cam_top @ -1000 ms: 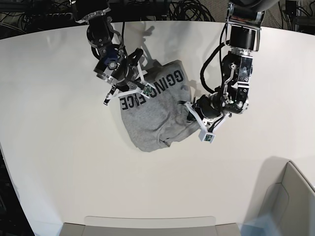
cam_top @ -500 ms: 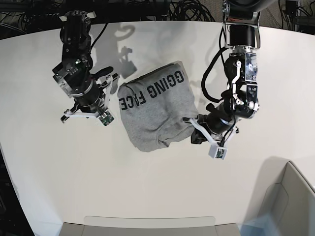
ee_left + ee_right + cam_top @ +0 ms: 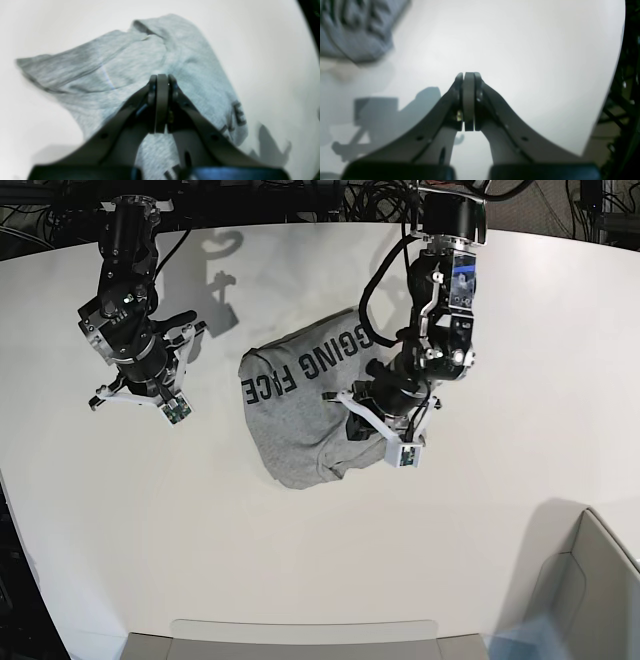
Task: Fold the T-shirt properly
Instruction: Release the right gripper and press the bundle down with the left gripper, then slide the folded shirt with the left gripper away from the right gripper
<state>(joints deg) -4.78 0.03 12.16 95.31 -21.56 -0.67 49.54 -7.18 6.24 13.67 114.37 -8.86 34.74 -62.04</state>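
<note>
Left gripper has swung over the T-shirt.
Both sets of jaws are pressed together, empty; right gripper hangs apart over the table.

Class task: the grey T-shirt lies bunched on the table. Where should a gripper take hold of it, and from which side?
Judging by its pose, grip the T-shirt at the loose lower corner, coming from the bare table below it: there the cloth thins to a flat edge, away from the bunched middle.

A robotics lab: two black robot arms with small cameras at their wrists are mounted over a wide, plain white counter, and tangled black cables and dark frame rails crowd its far edge
</note>
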